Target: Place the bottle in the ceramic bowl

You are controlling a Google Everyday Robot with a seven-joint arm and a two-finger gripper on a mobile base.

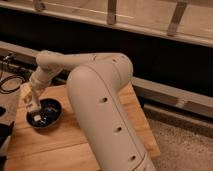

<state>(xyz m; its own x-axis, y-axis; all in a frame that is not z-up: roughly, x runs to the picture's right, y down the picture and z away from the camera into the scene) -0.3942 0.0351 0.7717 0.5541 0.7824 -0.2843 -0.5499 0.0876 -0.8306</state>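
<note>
The claw (34,107) hangs at the left end of the desk (75,132), right over the far-left rim of the bowl (50,114), pointing down at the end of a pale forearm that reaches left from the robot's big rounded upper arm (102,107). How far the claw stands open cannot be told: its tips merge with pale shapes at the bowl's rim, and no gap between them can be made out. The bottle cannot be picked out with any certainty; a cream-coloured patch sits beside the claw on its left side, and a small pale spot lies low inside the bowl, but either could be part of the claw or a reflection, so whether the bottle is held or already lying in the bowl cannot be told. The bowl is dark and glossy, sitting on the wooden desk near its left edge, and its left side is partly covered by the claw. The upper arm fills the middle of the view and hides much of the desk behind and below it. At the far left, dark cables (9,80) run off the edge of the view and are cut off. No writing or label can be read anywhere.
</note>
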